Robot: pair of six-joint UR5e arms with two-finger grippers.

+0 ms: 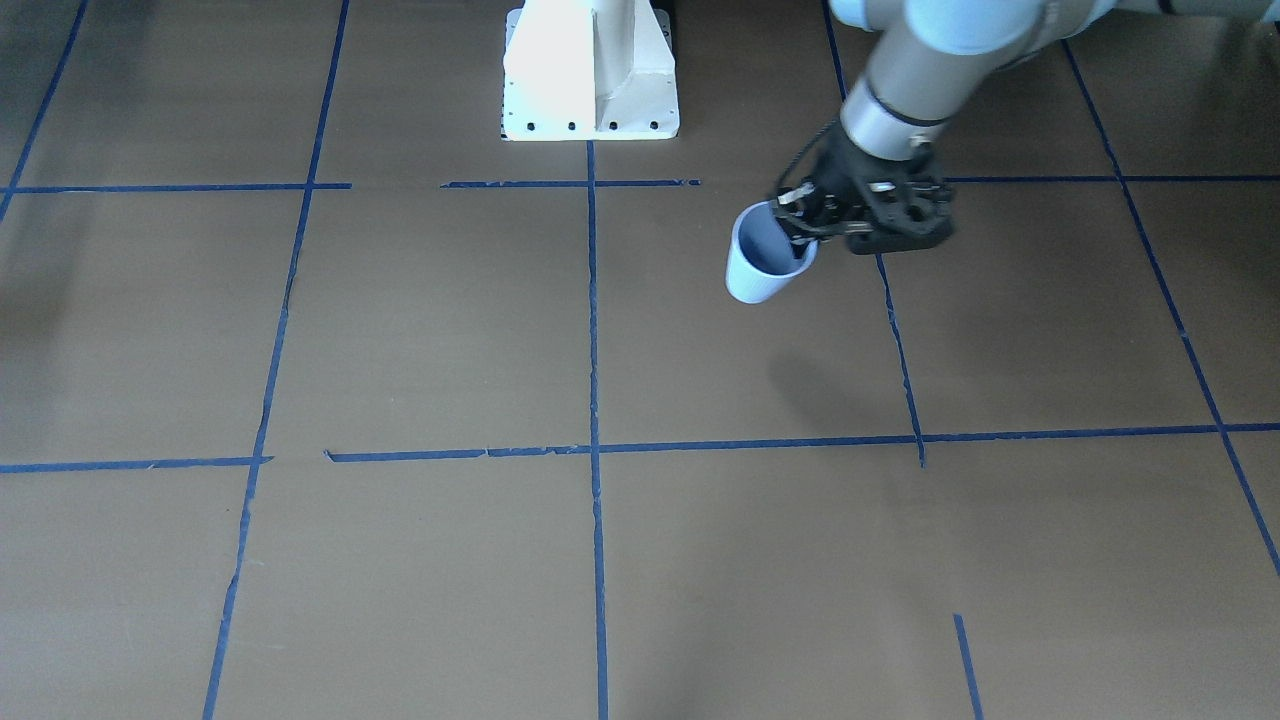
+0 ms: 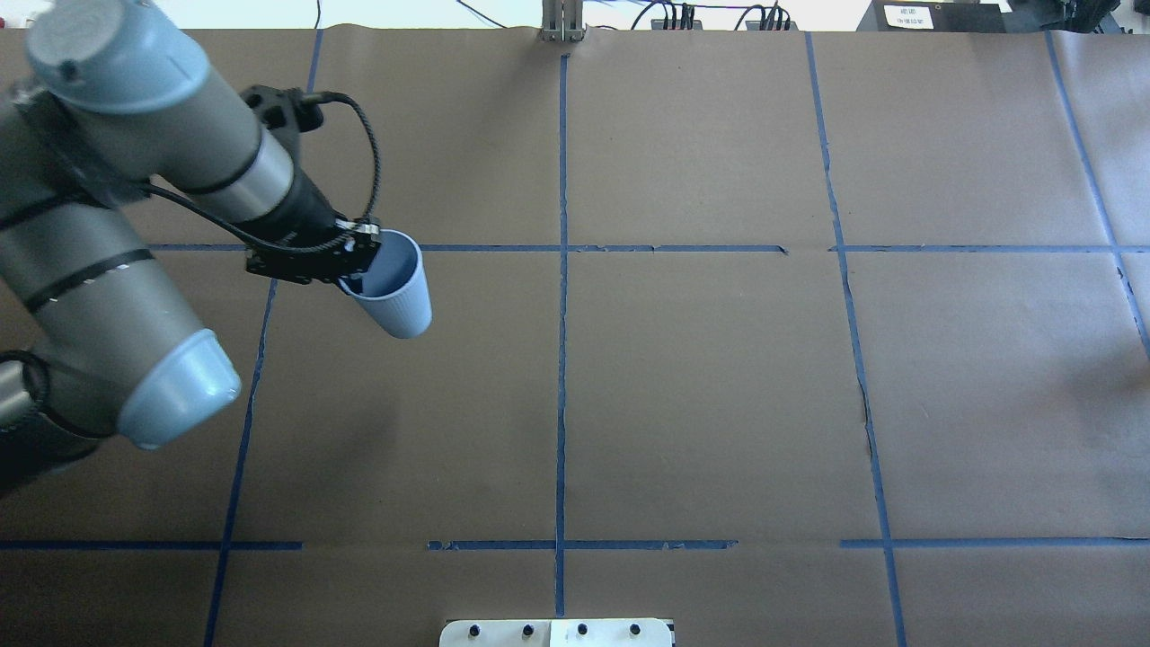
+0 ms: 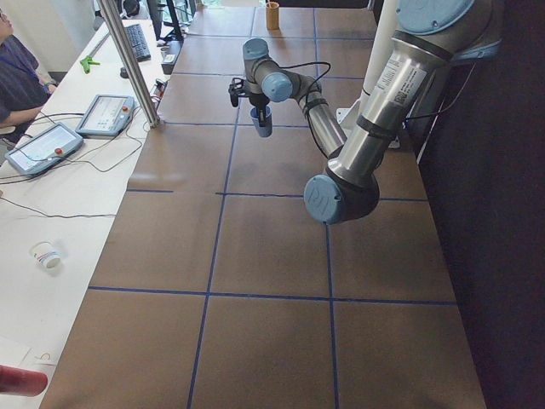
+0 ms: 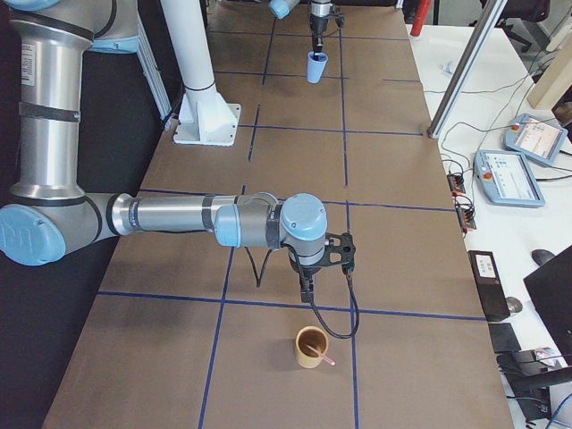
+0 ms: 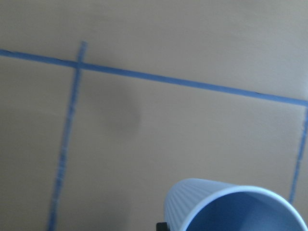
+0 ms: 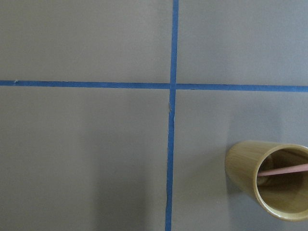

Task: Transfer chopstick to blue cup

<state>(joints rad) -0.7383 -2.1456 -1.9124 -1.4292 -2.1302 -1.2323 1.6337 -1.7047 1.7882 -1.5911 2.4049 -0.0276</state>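
My left gripper (image 1: 805,225) (image 2: 355,261) is shut on the rim of the pale-blue ribbed cup (image 1: 765,265) (image 2: 395,292) and holds it tilted above the table. The cup also shows in the left wrist view (image 5: 231,207), in the exterior left view (image 3: 261,122) and far off in the exterior right view (image 4: 316,67). A salmon-pink chopstick (image 4: 320,355) (image 6: 284,170) leans inside a tan bamboo cup (image 4: 311,347) (image 6: 245,168). My right gripper (image 4: 307,290) hangs just above and beside that bamboo cup. It is open.
The white robot base (image 1: 590,70) (image 4: 206,121) stands at the table's robot-side edge. Blue tape lines cross the brown table. A side bench with teach pendants (image 4: 523,174) and a metal post (image 4: 465,63) runs along the far edge.
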